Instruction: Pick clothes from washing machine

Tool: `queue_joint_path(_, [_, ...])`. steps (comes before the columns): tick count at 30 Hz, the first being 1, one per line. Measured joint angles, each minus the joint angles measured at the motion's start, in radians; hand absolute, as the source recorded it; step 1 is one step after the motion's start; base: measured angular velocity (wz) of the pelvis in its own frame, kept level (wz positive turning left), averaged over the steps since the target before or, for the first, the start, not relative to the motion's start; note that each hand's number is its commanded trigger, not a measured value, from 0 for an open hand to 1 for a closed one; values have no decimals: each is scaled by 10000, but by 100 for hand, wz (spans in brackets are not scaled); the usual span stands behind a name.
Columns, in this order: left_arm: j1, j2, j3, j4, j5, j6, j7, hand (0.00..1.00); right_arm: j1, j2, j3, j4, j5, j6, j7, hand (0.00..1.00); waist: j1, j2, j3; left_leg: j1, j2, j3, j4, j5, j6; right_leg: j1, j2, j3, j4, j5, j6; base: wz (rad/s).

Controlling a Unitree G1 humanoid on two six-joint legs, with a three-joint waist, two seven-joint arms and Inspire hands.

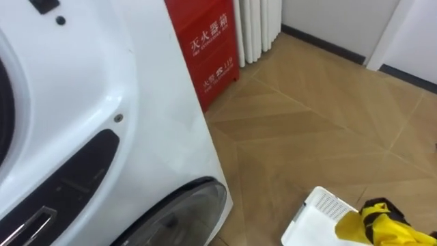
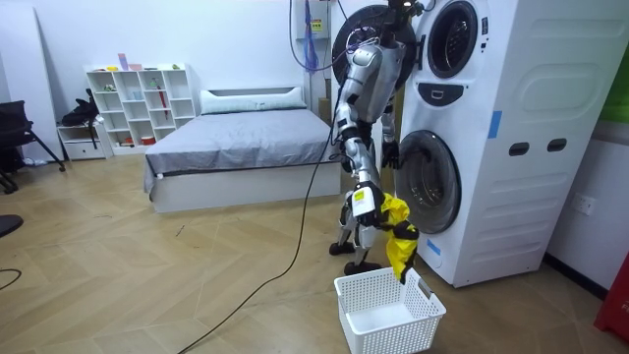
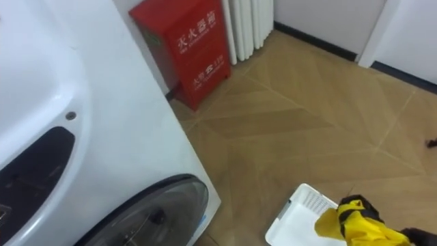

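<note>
One hand, the right hand (image 2: 362,201), has its fingers closed on the top of a yellow cloth (image 2: 397,236), which hangs down from the grip in loose folds. The cloth's lower end dangles over a white basket (image 2: 393,339) with slotted walls that stands on the wood floor; whether cloth and rim touch cannot be told. In the eye views the cloth shows at the lower right, over the basket's right side. The left hand (image 2: 389,153) hangs close to the round door (image 2: 425,182) of the lower washing machine (image 2: 511,147); the state of its fingers cannot be told. The robot stands upright just in front of the white stack of two machines, the right arm stretched down and away from them. The upper machine's dark round door (image 2: 356,39) stands swung open behind the robot's head. Beside the stack stands a red box (image 1: 208,48). Well behind the robot are a bed (image 2: 236,147) and a white shelf (image 2: 138,103).
</note>
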Motion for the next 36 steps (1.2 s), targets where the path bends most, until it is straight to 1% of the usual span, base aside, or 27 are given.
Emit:
queue_joint_path(3, [-7, 0, -5, -7, -84, -21, -13, 0, 4, 0, 13, 0, 95, -45, -124, 0, -3, 4, -3, -9, -6, -129, -3, 0, 0, 8, -71, -173, 1, -45, -41, 14])
queue_joint_path(8, [-3, 15, -295, -10, -181, -158, -6, 0, 46, -2, 336, 0, 515, -166, -181, 0, 47, 8, -6, -12, -11, -153, -8, 9, -1, 14, -105, -235, -5, -74, -60, 4])
queue_joint_path(12, [-4, 28, -323, -13, -242, -313, -7, 0, 180, -1, 357, 1, 794, -179, -228, 0, 57, 12, -9, -19, -7, -160, -10, 9, 0, 28, -132, -302, -18, -95, -71, 3])
queue_joint_path(16, [-9, 27, -370, -6, -378, -311, -7, 0, 321, -1, 361, 93, 830, -299, -275, 0, 53, 14, -11, -29, 4, -222, -9, 10, -1, 38, -170, -437, -13, -115, -94, 10])
queue_joint_path(19, [-16, 25, -552, -4, -380, -312, -9, 0, 530, -3, 441, 208, 832, -369, -271, 0, 35, 8, -12, -25, 12, -270, -8, 40, -4, 85, -233, -603, -15, -144, -127, 18])
queue_joint_path(21, [-7, 26, -725, -1, -380, -318, -8, 0, 666, -3, 703, 478, 864, -384, -255, 0, 31, -14, -12, 11, 31, -279, -8, 63, -7, 161, -279, -727, -32, -171, -151, 20])
queue_joint_path(23, [-4, 25, -881, 11, -391, -317, -4, 0, 762, 7, 963, 549, 944, -381, -229, 0, 44, -29, -6, 13, 32, -305, -7, 68, -13, 167, -288, -748, -23, -181, -155, 9])
queue_joint_path(24, [2, 20, -885, 29, -456, -317, -4, 0, 827, 7, 1114, 543, 983, -382, -206, 0, 42, -75, 22, 5, 32, -360, -7, 70, -14, 164, -306, -789, -17, -190, -166, 5])
queue_joint_path(29, [76, 22, -880, 27, -576, -307, -3, 0, 1038, 12, 1127, 678, 1059, -373, -117, 0, 49, -146, 20, -10, 30, -422, 1, 71, -15, 160, -340, -877, 9, -240, -186, 4])
queue_joint_path(31, [84, 23, -880, 24, -576, -270, -4, 0, 1039, 12, 1127, 806, 1059, -367, -82, 0, 44, -172, -6, -16, 30, -440, 3, 73, -19, 159, -353, -921, 9, -257, -199, 6])
queue_joint_path(35, [86, 24, -880, 25, -572, -252, -14, 0, 1097, 12, 1131, 833, 1097, -347, -32, 0, 58, -294, -34, -48, 35, -500, 3, 83, -36, 162, -402, -1061, 6, -297, -230, 11])
queue_joint_path(36, [86, 27, -877, 24, -574, -249, -16, 0, 1140, 12, 1131, 829, 1129, -347, -37, 0, 63, -306, -41, -61, 36, -524, 3, 87, -41, 170, -435, -1150, 0, -321, -243, 17])
